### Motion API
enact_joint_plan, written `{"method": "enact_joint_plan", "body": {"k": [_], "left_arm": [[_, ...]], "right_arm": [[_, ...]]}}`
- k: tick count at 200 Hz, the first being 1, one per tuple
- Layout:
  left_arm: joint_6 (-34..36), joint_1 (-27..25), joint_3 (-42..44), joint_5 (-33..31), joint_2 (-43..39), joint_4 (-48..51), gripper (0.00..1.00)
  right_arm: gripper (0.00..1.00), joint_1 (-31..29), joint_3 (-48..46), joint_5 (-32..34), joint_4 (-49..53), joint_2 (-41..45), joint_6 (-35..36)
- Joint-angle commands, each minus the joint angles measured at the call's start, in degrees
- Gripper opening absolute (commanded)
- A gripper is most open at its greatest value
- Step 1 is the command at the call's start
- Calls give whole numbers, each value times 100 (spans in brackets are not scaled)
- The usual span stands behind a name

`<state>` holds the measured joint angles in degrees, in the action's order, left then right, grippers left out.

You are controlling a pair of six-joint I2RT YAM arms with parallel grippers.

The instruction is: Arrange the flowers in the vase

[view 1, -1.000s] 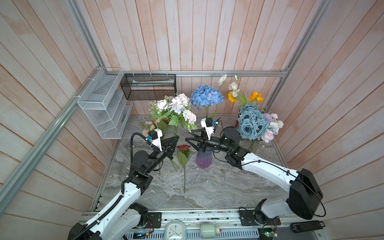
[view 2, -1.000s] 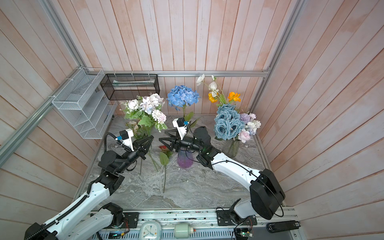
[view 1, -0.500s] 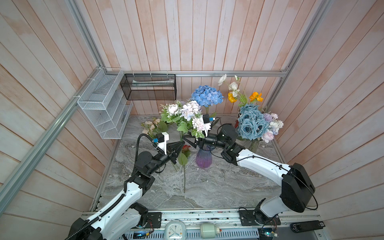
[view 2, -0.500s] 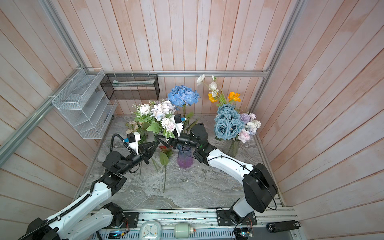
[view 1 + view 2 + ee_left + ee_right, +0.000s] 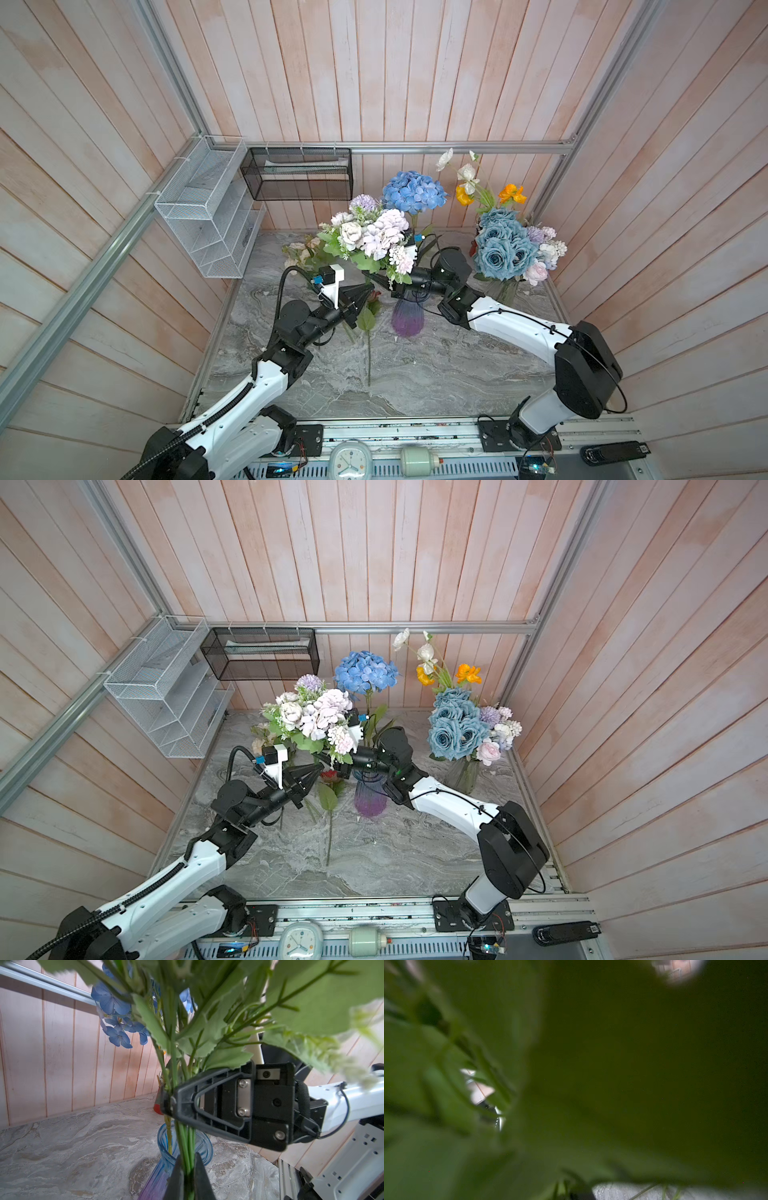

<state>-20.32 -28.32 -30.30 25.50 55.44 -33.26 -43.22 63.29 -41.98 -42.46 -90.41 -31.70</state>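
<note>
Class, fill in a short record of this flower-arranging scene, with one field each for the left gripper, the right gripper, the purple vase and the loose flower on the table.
left gripper: shut on the stems of the lilac-white bunch, near their ends
right gripper: shut on the same stems, nearer the leaves
purple vase: upright; one stem stands in it, seemingly the blue hydrangea; the held stems are not inside
red rose: lying on the table, left of the vase in both top views
</note>
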Motion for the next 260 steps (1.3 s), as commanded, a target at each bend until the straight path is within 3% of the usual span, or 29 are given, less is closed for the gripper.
{"method": "enact_joint_plan", "body": {"k": [1, 20, 25, 35, 38, 65, 112, 152, 186, 260], "left_arm": [[28, -64, -206, 82, 18, -197, 8], [-24, -78, -204, -64, 50, -184, 41], [-39, -82, -204, -142, 47, -163, 54], [-51, -78, -204, -280, 57, -100, 95], [-58, -84, -208, -313, 57, -91, 99], [-179, -80, -145, -775, 22, 43, 100], [-605, -82, 111, -2636, -116, 736, 100], [-1212, -21, 374, -3968, -165, 1353, 100], [-1414, 100, 492, -3990, -125, 1310, 100], [-1558, 432, 220, -3433, 342, 1411, 100]], "right_arm": [[0, -20, -40, 0, -32, 158, 148], [0, -20, -88, 98, 127, 262, 354], [0, -20, -93, 129, 179, 292, 425], [0, -21, -88, 204, 306, 346, 568], [0, -13, -95, 244, 342, 365, 614], [0, 123, -217, 471, 438, 542, 818], [0, 556, -606, 1044, 684, 1211, 1209], [0, 666, -872, 1633, 1311, 2009, 2016], [0, 780, -1180, 2305, 1714, 2583, 2475], [0, 1079, -2141, 2492, 1192, 2754, 1825]]}}
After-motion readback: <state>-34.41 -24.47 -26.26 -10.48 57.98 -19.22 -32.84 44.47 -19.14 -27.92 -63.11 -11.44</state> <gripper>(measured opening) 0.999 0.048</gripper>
